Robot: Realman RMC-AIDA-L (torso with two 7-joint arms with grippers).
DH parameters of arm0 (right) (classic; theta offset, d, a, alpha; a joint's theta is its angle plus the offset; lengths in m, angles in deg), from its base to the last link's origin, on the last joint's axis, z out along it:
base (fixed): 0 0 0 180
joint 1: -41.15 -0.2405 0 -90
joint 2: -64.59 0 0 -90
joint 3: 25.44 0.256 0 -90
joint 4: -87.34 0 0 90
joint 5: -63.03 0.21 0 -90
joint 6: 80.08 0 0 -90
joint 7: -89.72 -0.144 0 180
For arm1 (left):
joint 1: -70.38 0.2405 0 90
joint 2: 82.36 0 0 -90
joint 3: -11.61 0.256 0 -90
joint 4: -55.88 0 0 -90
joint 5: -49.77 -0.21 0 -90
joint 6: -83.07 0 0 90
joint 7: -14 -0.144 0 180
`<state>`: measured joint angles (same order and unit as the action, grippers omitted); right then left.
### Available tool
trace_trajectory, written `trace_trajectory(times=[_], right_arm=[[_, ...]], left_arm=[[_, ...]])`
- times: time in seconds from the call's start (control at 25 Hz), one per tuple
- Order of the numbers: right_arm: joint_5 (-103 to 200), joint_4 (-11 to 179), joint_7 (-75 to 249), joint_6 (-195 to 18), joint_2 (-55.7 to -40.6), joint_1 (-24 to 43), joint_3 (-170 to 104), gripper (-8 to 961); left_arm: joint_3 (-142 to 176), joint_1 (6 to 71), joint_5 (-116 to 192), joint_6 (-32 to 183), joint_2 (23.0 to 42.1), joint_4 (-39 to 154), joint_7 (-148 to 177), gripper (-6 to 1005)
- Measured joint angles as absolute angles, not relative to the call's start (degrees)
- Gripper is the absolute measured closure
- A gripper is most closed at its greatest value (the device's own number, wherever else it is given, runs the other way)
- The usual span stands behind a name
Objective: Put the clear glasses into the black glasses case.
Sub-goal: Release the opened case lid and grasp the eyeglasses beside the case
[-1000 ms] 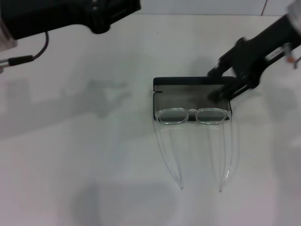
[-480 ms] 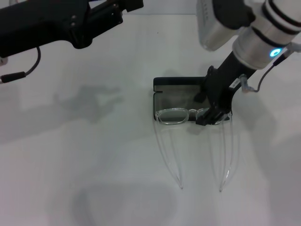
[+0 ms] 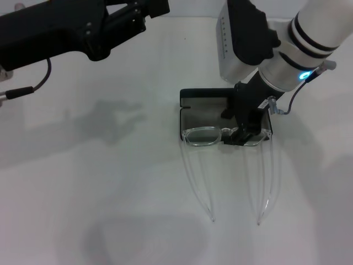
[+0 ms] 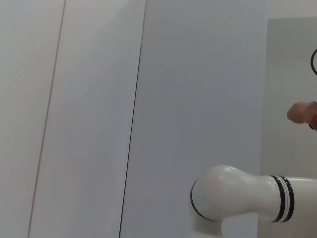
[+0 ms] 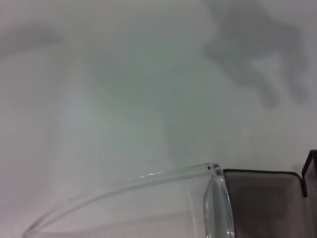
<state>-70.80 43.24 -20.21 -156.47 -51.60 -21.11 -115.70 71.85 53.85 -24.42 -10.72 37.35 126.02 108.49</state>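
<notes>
The black glasses case (image 3: 201, 97) lies open on the white table (image 3: 99, 182), its grey lining facing up. The clear glasses (image 3: 201, 136) rest with their front on the case's near edge. Their two long temple arms reach toward me across the table. My right gripper (image 3: 241, 135) is down on the glasses' front, by the bridge and the right lens, which it partly hides. In the right wrist view a clear lens corner of the glasses (image 5: 218, 203) and one temple show beside the case's corner (image 5: 265, 198). My left gripper (image 3: 138, 12) hangs high at the far left, away from both.
The right arm's white forearm (image 3: 259, 38) leans over the back right of the case. The left wrist view shows wall panels and a white arm joint (image 4: 233, 198). Bare table lies to the left of the case and in front of the glasses.
The right arm has swung in from the right and come down onto the glasses' front by the right lens. The left arm shifted slightly rightward. Glasses and case have not moved.
</notes>
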Motion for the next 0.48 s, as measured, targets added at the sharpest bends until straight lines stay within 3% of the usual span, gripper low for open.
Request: trace_trajectory(times=[0.48], right_arm=[[-66.65, 46.57, -17.71, -150.62, -51.60, -21.32, -120.58, 440]], left_arm=[[71.86, 53.66, -24.22, -10.79, 37.35, 123.58, 106.76, 761]])
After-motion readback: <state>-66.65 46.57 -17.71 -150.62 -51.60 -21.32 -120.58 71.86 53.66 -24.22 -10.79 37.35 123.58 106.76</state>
